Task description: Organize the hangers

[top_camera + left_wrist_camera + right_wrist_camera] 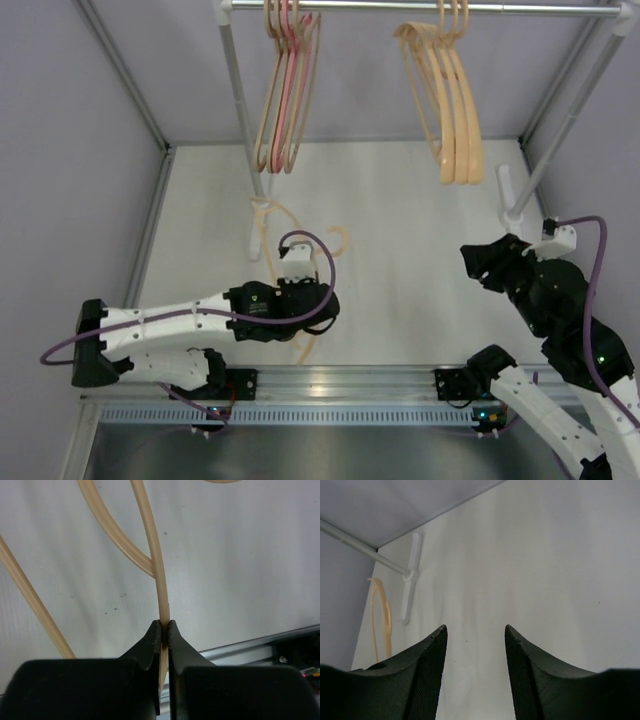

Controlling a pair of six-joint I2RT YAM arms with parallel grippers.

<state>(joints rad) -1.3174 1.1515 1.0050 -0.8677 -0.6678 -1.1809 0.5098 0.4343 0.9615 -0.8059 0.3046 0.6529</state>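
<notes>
A beige hanger [270,213] is held up above the white table, its hook [340,237] near the middle. My left gripper [312,335] is shut on one thin arm of this hanger [156,560], over the table near the front edge; the strip passes between the closed fingertips [165,624]. Beige hangers and one pink hanger [286,90] hang at the left of the rail. Three peach-tan hangers [455,100] hang further right; the held hanger's edge shows in the right wrist view [379,615]. My right gripper [482,262] [475,630] is open and empty at the right, above bare table.
The metal rail [400,8] runs across the back on a left pole [240,110] and a right pole [565,130]. The right pole's white foot [411,580] stands near my right gripper. An aluminium bar [350,380] borders the table's near edge. Grey walls enclose the sides.
</notes>
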